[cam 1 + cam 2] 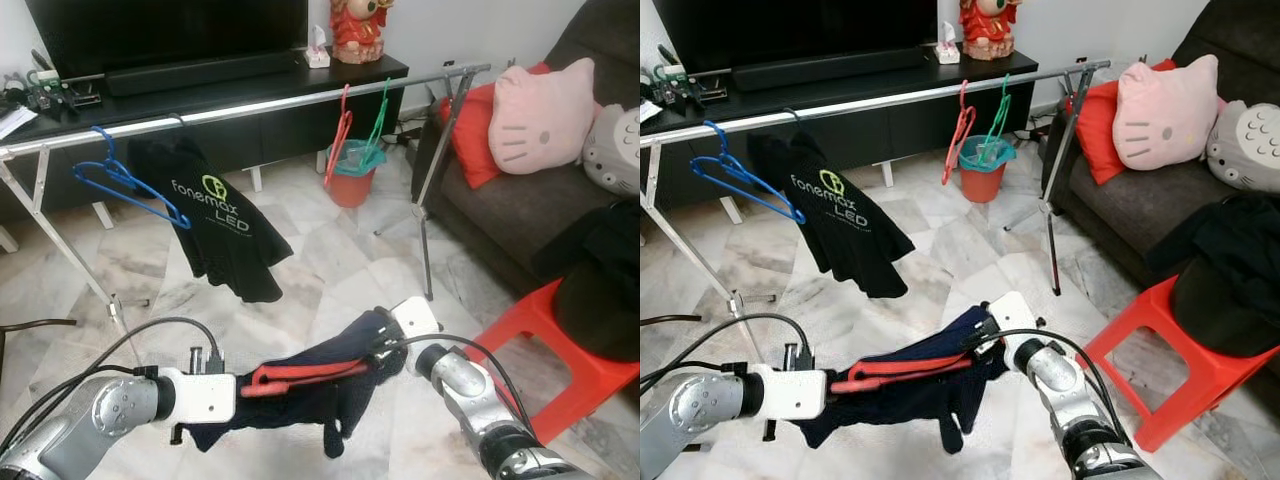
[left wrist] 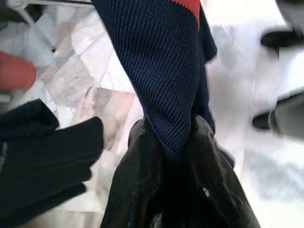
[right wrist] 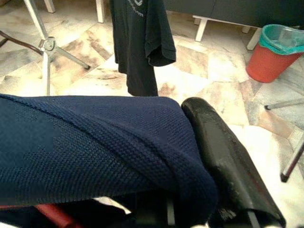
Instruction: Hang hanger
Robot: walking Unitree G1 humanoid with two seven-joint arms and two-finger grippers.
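A red hanger point(image 1: 300, 376) lies inside a navy knit garment point(image 1: 300, 408) that is stretched between my two grippers, well above the floor. My left gripper point(image 2: 168, 130) is shut on one end of the knit, its fingers point(image 2: 137, 161) pinching a fold. My right gripper point(image 1: 386, 348) grips the other end; in the right wrist view the fabric drapes over it beside one black finger point(image 3: 223, 142). The metal clothes rail point(image 1: 250, 106) runs across ahead, above the garment.
On the rail hang a blue hanger point(image 1: 125, 180), a black T-shirt point(image 1: 215, 215), a red hanger point(image 1: 340, 135) and a green hanger point(image 1: 378, 122). A red bin point(image 1: 352, 178) stands behind. A red stool point(image 1: 560, 350) and a sofa point(image 1: 500, 210) are at right.
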